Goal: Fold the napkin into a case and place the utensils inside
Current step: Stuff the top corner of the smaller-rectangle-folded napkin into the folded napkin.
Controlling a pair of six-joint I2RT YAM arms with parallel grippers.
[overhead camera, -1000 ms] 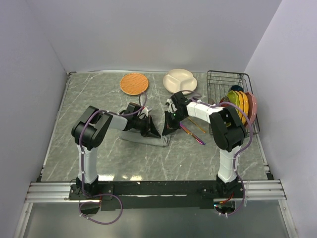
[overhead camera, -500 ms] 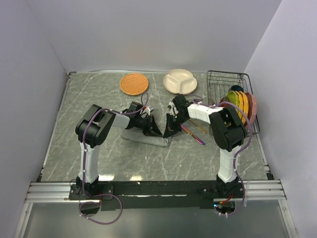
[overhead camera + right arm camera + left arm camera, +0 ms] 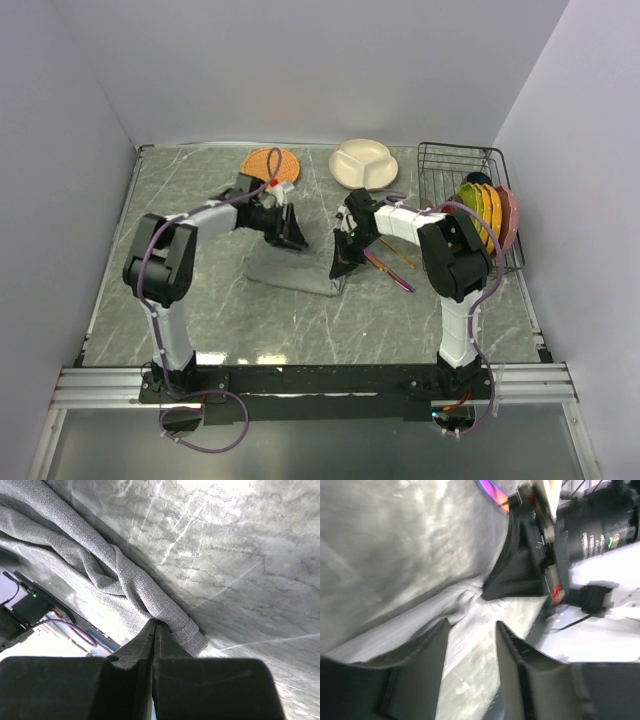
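The right fingers were closed tight, their tips pressed against the rolled hem at the right end of the grey napkin; whether a layer of cloth was pinched between them could not be told. The left fingers stood apart with nothing between them, poised just above the napkin's far long edge. The cloth lay near the middle of the desk as a rumpled band running left to right, not yet a neat case. The purple knife and the gold spoon rested on the desk just beside the napkin's right end, toward the right edge, outside the cloth.

The step in hand appeared to be the fold. To do it well, the right fingers would likely need to hold their end firmly so the cloth could not drag. The left fingers should then take the free edge squarely, carry it low and lay it flush, leaving the end nearest the utensils open.
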